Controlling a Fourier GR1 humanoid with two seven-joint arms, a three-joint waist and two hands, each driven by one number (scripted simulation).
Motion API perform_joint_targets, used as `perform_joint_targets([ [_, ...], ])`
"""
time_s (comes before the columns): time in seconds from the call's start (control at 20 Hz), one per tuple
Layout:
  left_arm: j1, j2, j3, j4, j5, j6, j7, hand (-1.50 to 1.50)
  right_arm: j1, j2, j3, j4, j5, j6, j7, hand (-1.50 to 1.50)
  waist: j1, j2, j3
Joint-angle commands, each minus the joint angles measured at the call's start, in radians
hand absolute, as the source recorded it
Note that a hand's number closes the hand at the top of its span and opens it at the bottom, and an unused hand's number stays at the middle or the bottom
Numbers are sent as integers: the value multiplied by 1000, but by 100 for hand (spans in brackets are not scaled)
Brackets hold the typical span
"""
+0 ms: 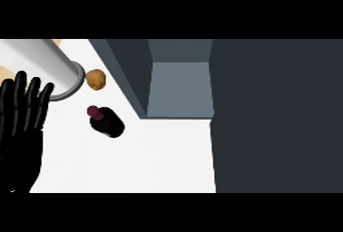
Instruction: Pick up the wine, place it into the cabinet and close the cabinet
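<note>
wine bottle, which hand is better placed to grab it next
Left, as far as this view shows. The left hand shows open at the left edge of the counter, fingers straight, with only bare counter between it and the wine bottle. The right hand is not in view.

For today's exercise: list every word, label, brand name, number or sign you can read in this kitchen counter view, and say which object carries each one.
There are none to read.
The wine bottle shows only a dark body and a reddish cap, no legible label.
The grey cylinder, the small brown object beside it, the cabinet and the white counter carry no visible text.
The left hand is plain black.
</note>
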Motion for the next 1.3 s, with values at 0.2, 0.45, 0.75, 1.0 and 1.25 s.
perform_joint_targets([
  [0.2,6,-78,-265,155,-425,302,-148,-150,82,-2,21,-48,-89,82,-33,-150,-29,11,-20],
  [0.45,-75,-80,-423,253,-188,512,-59,-150,131,-91,63,-133,-274,232,139,-150,-38,11,-22],
  [0.75,-202,-80,-582,297,-213,726,19,-150,162,-129,-12,-250,-382,242,247,-150,-20,9,-22],
  [1.0,-252,-80,-676,289,-288,828,88,-150,63,-92,70,-342,-303,130,406,-150,-12,9,-22],
  [1.25,-345,-80,-698,300,-340,919,196,-150,77,-120,-28,-339,-398,168,416,-150,-15,9,-21],
])
